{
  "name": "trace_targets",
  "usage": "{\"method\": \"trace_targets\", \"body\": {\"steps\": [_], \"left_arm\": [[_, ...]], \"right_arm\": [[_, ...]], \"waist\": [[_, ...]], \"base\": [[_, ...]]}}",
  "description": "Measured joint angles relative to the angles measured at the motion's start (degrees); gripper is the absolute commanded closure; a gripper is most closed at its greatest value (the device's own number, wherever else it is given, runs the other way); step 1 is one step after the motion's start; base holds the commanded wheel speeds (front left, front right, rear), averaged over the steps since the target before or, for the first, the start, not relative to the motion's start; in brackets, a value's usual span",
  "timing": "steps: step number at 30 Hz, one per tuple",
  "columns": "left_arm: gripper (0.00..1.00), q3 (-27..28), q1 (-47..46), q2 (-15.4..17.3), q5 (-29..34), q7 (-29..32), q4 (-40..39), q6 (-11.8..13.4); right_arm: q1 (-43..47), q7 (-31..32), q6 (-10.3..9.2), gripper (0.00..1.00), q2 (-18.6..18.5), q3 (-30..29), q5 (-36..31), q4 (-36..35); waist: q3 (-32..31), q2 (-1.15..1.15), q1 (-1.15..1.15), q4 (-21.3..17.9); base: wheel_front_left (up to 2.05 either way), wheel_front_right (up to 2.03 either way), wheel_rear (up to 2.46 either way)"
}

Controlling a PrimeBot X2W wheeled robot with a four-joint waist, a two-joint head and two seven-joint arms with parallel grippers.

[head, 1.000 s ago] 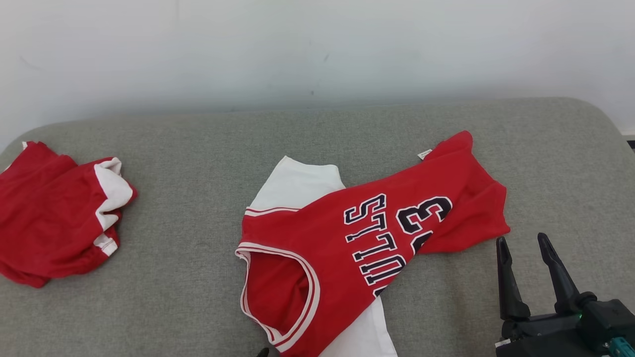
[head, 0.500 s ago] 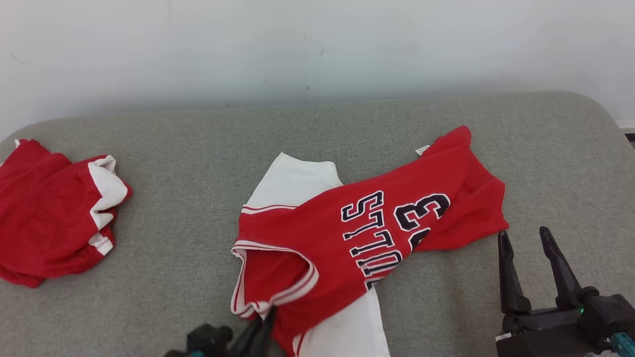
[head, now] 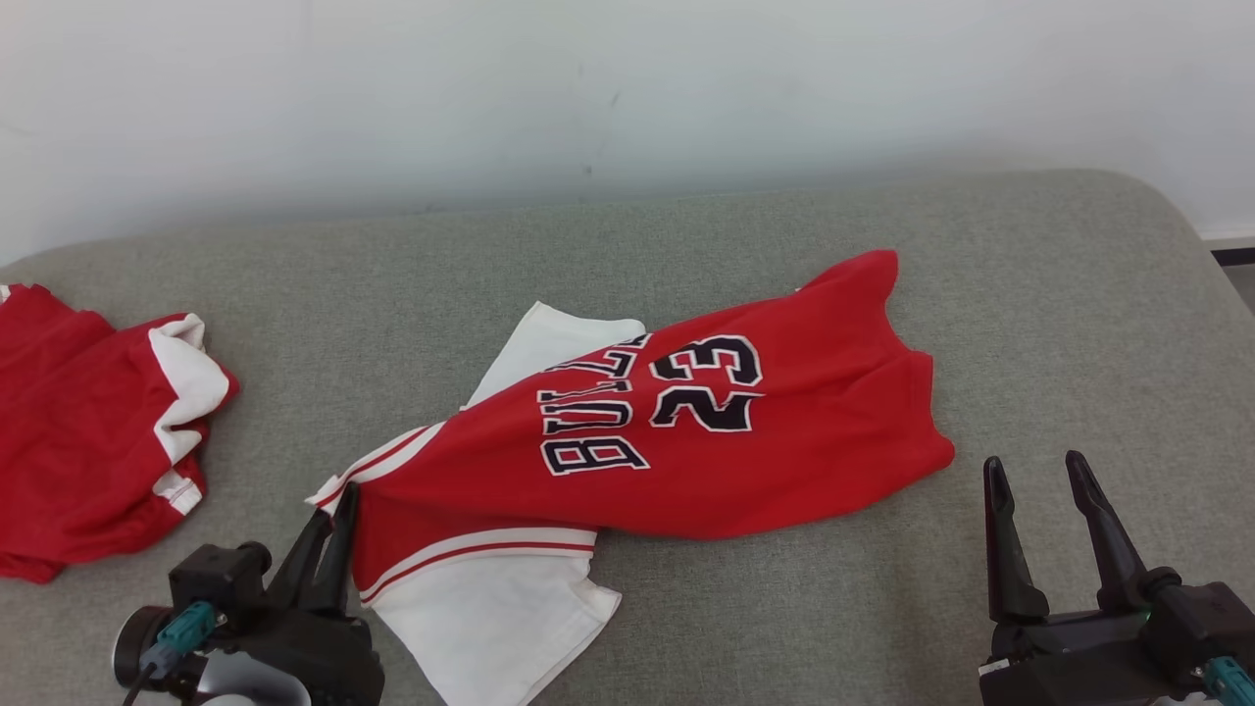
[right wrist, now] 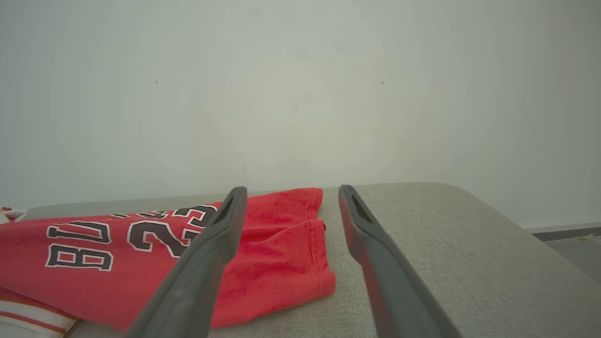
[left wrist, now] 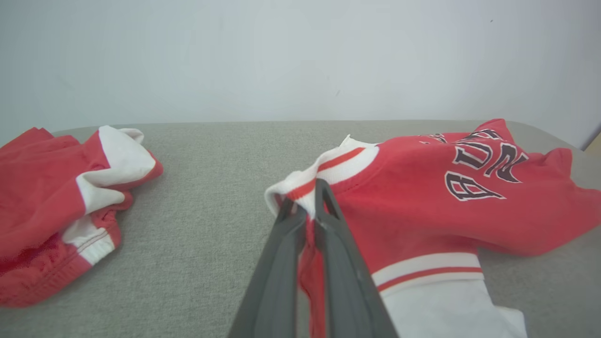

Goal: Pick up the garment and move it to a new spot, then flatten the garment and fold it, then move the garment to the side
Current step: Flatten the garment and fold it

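Jersey of red cloth (head: 686, 441), white sleeves, dark BULLS 23 lettering, across middle of grey fabric cushion (head: 1029, 294), left gripper (head: 338, 505) clamped on its striped trim (left wrist: 328, 169), right gripper (head: 1033, 466) spread, empty, at front right corner

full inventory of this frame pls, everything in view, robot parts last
jersey: 1, red with white sleeves and dark BULLS 23 lettering, spread across the middle of the cushioned surface
second garment: 1, red with white panels, bunched at the left edge of the surface, apart from the jersey
cushioned surface: 1, grey fabric, under both garments
wall: 1, off-white, behind the surface
left gripper: 1, dark, lower left, shut on the jersey's striped trim at its left end
right gripper: 1, dark, lower right, open, just off the jersey's right end, touching nothing
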Motion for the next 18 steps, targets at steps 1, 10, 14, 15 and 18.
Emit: {"method": "trace_targets", "body": {"steps": [1,10,14,15,18], "left_arm": [[1.00,0.44,-0.09,0.14,-0.02,-0.07,0.73,0.00],[0.00,3.81,1.10,-1.98,1.13,-0.12,-1.12,0.24],[0.00,7.04,4.09,-2.83,2.49,-0.13,-5.93,0.85],[0.00,7.94,4.86,-3.03,3.02,-0.13,-7.44,1.10],[0.00,10.53,7.22,-3.71,4.87,-0.13,-11.80,1.76]], "right_arm": [[0.00,0.00,0.00,0.00,0.02,0.00,0.00,0.07],[0.07,0.00,0.00,0.00,0.41,-0.25,-0.25,0.37],[0.13,0.00,0.00,0.00,0.40,0.08,-0.25,0.12],[0.15,0.00,0.00,0.00,0.40,0.19,-0.25,0.09],[0.23,0.00,0.00,0.00,0.36,0.51,-0.27,-0.11]], "waist": [[0.03,0.00,0.00,-0.16],[-0.28,0.00,0.00,0.94],[-1.02,0.00,0.00,1.87],[-1.22,0.00,0.00,2.10],[-1.78,0.00,0.00,2.76]], "base": [[0.00,0.00,0.00],[0.00,0.00,0.00],[0.00,0.00,0.00],[0.00,0.00,0.00],[0.00,0.00,0.00]]}}
